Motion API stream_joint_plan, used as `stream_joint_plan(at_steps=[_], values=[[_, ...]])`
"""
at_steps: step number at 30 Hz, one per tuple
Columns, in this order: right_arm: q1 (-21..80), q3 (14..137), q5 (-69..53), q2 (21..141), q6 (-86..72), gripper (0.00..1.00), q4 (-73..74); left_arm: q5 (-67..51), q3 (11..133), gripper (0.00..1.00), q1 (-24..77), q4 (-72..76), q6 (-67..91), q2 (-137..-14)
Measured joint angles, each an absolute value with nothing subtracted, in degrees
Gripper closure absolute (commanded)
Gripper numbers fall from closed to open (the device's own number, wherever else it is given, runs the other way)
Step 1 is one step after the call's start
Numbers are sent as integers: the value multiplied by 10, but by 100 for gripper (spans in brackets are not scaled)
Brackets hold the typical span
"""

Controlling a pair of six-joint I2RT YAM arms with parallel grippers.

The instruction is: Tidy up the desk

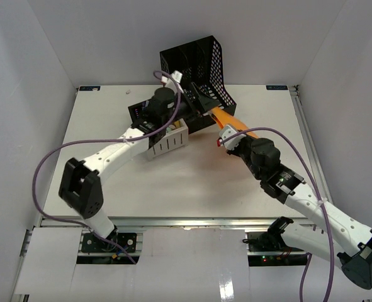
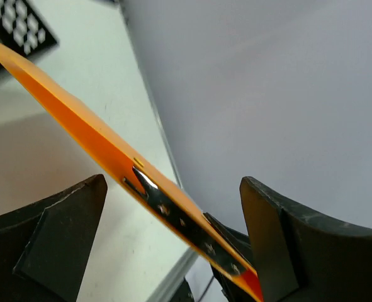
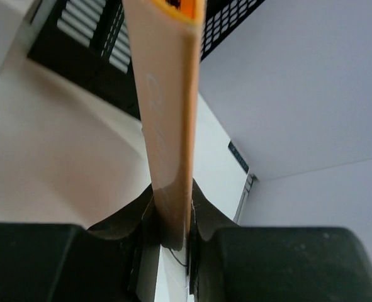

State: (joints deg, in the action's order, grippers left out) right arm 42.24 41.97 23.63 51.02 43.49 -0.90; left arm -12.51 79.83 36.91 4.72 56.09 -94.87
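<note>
Orange folder point(image 3: 170, 94) is clamped edge-on by the right fingers point(image 3: 66, 261), above the desk point(image 1: 192, 182). The left fingers point(image 2: 53, 233) straddle it, released. Align its leading edge squarely with a black rack point(image 1: 195, 63) slot before inserting.

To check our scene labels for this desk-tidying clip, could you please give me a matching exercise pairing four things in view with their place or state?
Things:
1. orange folder
2. black mesh rack
3. white slotted box
4. left gripper

Place or state:
A. open, fingers wide apart
B. far side of the desk
C. clamped in the right gripper
D. mid-desk, nearer than the rack

Pairs: 1-C, 2-B, 3-D, 4-A
</note>
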Motion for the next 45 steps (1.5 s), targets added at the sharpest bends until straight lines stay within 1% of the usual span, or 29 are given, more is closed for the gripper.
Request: stream_joint_plan(at_steps=[4, 7, 13, 16, 22, 27, 34, 38, 45], values=[[414, 493, 204, 534, 420, 92, -8, -78, 796, 2, 355, 61, 480, -841], [407, 556, 179, 579, 403, 92, -5, -39, 779, 2, 354, 75, 423, -753], [362, 718, 88, 701, 335, 92, 15, 52, 647, 2, 353, 82, 320, -567], [316, 832, 34, 778, 276, 92, 15, 106, 563, 2, 351, 36, 282, -478], [264, 957, -19, 877, 195, 92, -21, 183, 462, 2, 350, -84, 242, -356], [251, 1007, -44, 942, 147, 92, -43, 226, 401, 2, 350, -197, 246, -225], [234, 1021, -78, 1004, 90, 92, -48, 262, 376, 2, 350, -292, 279, -81], [229, 1030, -83, 1032, 69, 92, -56, 269, 369, 2, 350, -326, 291, -48], [206, 1026, -124, 1078, 16, 92, -126, 270, 368, 2, 350, -354, 302, -46]])
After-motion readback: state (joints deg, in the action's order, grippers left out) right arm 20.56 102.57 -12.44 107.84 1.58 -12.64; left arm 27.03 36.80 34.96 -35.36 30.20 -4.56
